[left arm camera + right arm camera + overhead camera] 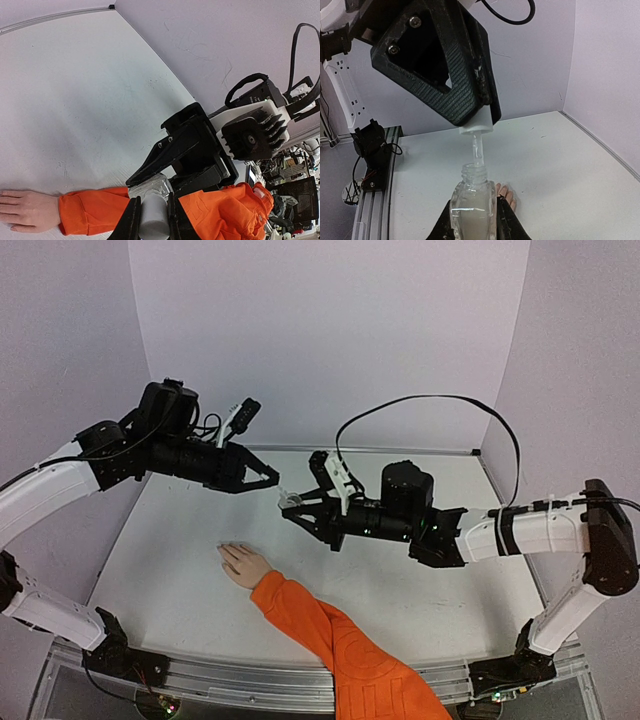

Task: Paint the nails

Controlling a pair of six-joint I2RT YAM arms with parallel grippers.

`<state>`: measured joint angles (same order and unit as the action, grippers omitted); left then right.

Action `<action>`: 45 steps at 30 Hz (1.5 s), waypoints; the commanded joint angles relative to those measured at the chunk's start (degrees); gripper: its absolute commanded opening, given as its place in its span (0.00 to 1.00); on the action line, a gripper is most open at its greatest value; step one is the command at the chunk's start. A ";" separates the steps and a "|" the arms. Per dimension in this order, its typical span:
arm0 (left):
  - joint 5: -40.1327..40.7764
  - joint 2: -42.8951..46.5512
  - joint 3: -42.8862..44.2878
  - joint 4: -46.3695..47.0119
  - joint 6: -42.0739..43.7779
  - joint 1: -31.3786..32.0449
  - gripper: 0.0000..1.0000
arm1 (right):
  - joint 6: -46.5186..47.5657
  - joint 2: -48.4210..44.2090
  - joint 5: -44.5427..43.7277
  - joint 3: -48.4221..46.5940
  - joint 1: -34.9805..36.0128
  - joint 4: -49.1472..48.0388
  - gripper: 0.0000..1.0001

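Note:
A pale hand (243, 563) on an orange sleeve (330, 638) lies palm down on the white table; its nails are too small to make out. My right gripper (292, 504) is shut on a clear glass polish bottle (472, 212), open-necked, held above the table. My left gripper (270, 479) is shut on the bottle's white cap (476, 128). The cap's brush stem (477, 149) hangs with its tip in the bottle neck. In the left wrist view the cap (152, 220) sits between my fingers, with the bottle (150, 186) just beyond. Fingertips (507, 194) show behind the bottle.
The white table (180, 540) is walled at the back and sides by pale panels. The sleeve's arm runs off the near edge at the bottom centre. The left arm's base rail and cables (370, 150) stand at the table's near left edge.

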<state>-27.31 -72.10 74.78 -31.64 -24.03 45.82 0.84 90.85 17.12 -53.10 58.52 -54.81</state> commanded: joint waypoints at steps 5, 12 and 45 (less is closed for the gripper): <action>-1.09 -2.62 2.68 -1.16 -0.45 0.40 0.00 | 0.56 0.36 1.14 -4.51 0.58 -5.68 0.00; -0.61 -3.06 2.97 -3.13 -0.62 0.42 0.00 | 0.20 0.55 -2.11 -4.07 0.64 -8.00 0.00; 9.45 -12.28 12.97 -19.06 -5.11 0.41 0.00 | 7.82 6.12 -24.45 -8.70 1.71 -21.09 0.00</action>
<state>-21.80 -81.28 85.71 -43.29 -27.40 46.04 6.13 95.98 3.44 -55.46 59.99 -60.60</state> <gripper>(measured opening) 0.151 0.210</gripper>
